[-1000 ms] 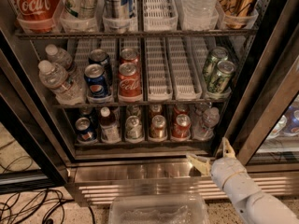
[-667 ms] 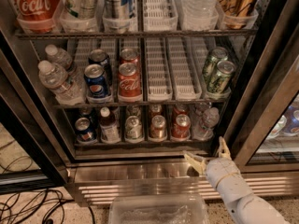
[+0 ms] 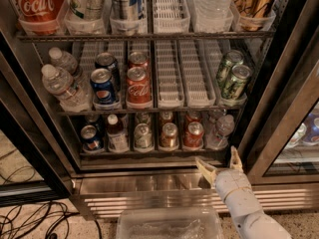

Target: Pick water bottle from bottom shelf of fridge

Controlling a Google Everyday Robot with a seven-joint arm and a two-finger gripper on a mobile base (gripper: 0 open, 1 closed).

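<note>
The fridge [image 3: 279, 83] stands open, with a black frame and a ribbed steel base. On its bottom shelf [image 3: 149, 152], the small clear ribbed water bottle [image 3: 219, 131] stands in the rightmost lane. To its left are several cans and a white-capped bottle with dark contents [image 3: 117, 133]. My gripper [image 3: 220, 162] is open, with its two tan fingers pointing up. It sits just below and in front of the bottom shelf's front edge, right under the water bottle and not touching it.
The middle shelf holds larger clear white-capped bottles [image 3: 62, 86] at left, a Pepsi can [image 3: 103, 86], Coke cans [image 3: 138, 83], green cans [image 3: 233, 78] and white lane trays [image 3: 169, 73]. A clear plastic bin [image 3: 169, 225] lies on the floor. Black cables [image 3: 30, 218] lie at left.
The gripper has moved a little left and up toward the bottom shelf's front edge. The fridge's contents have not moved.
</note>
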